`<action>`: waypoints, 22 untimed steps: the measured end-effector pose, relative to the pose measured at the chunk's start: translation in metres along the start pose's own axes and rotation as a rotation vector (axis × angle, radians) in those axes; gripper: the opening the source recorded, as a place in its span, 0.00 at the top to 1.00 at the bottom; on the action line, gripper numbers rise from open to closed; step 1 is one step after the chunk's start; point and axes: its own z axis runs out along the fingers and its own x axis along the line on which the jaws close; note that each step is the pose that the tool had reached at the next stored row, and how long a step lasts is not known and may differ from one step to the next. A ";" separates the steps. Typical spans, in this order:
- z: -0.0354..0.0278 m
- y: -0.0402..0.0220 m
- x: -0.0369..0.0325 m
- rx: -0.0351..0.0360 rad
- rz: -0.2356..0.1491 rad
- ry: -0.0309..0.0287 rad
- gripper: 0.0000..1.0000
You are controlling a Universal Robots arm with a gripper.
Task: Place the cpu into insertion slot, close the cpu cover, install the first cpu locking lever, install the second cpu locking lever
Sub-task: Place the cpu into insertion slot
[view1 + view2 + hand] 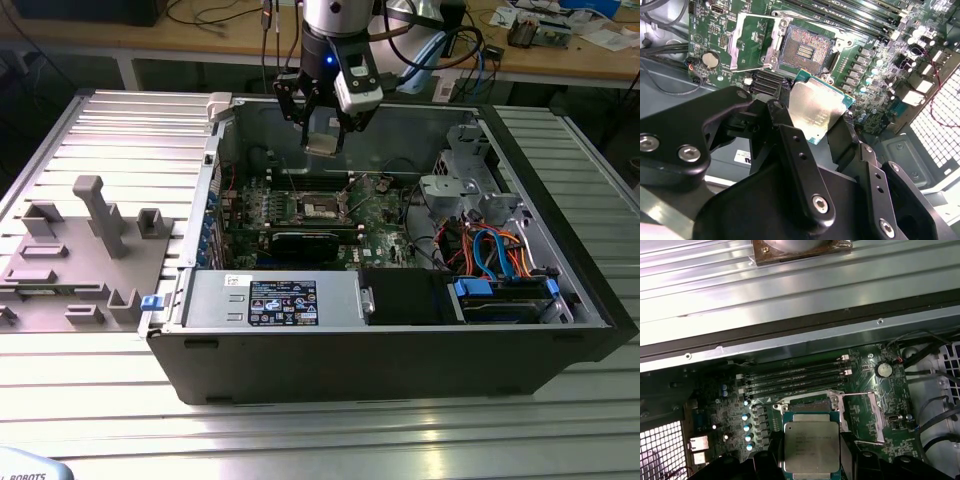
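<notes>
The cpu point(815, 112), where is it against the pincer point(816, 120)? (A)

Right between the fingertips. The black fingers point(790, 145) are pinched on two opposite edges of it, so it hangs in the grip and rests on nothing. (B)

And from outside? (A)

In the exterior view the pincer point(322, 140) hangs over the open computer case point(400, 350), with the cpu point(322, 143) at its tip, clear of the green board point(380, 225) underneath. (B)

How does the chip look? (A)

Flat and square. It has a dull silver-grey metal top that catches the light, and a thin green edge runs round the plate. In the first wrist view the cpu point(811, 447) shows faint print on its top. (B)

Where is the insertion slot point(805, 50) from the pincer? (A)

Below it and apart from it, just past the fingertips in the second wrist view. Its dark centre is uncovered inside a silver rim. In the exterior view the slot point(322, 207) lies roughly straight under the held chip. (B)

The cpu cover point(736, 47)? (A)

Swung open, lying beside the slot and off the pincer. (B)
</notes>
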 end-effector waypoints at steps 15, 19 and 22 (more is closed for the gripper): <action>0.0029 -0.0003 0.0000 -0.0006 0.038 -0.0034 0.45; 0.0035 -0.0003 -0.0001 -0.0007 0.046 -0.0041 0.45; 0.0038 -0.0003 -0.0001 -0.0008 0.050 -0.0044 0.45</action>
